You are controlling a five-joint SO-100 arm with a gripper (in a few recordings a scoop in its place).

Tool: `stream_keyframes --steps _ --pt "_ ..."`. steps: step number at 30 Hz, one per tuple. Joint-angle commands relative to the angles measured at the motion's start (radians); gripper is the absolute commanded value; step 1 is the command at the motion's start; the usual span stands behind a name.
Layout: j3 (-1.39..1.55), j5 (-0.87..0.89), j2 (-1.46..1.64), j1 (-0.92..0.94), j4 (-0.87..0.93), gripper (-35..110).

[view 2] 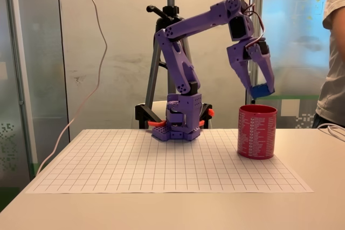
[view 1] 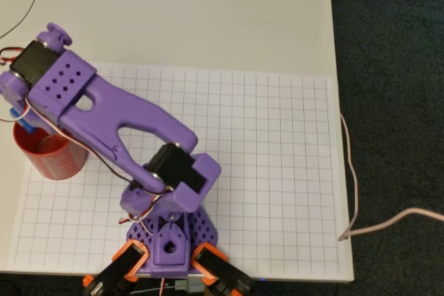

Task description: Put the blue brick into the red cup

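Note:
The red cup [view 2: 257, 131] stands upright on the grid mat at the right in the fixed view; in the overhead view the red cup [view 1: 50, 152] sits at the left edge of the mat, partly under the arm. The purple gripper [view 2: 260, 91] hangs pointing down just above the cup's rim, shut on the blue brick [view 2: 262, 89], which is clear of the cup. In the overhead view a sliver of the blue brick [view 1: 23, 122] peeks out beside the purple wrist, over the cup's far rim; the fingers themselves are hidden there.
The white grid mat [view 1: 263, 164] covers part of the table, with the arm's base [view 1: 170, 230] at its near edge in the overhead view. A loose cable [view 1: 354, 178] runs along the table's right edge. A person [view 2: 333, 57] stands at the right of the fixed view.

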Motion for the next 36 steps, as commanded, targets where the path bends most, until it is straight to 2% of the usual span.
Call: stream_keyframes --steps 1,13,15,20,36 --pt "0.020 0.017 0.051 -0.003 0.020 0" --pt "0.037 0.029 0.035 0.008 0.049 0" --pt "0.031 0.054 -0.002 0.000 0.104 18" --pt "0.034 0.080 0.020 0.003 0.109 47" --pt "0.026 0.077 0.021 -0.005 0.106 46"
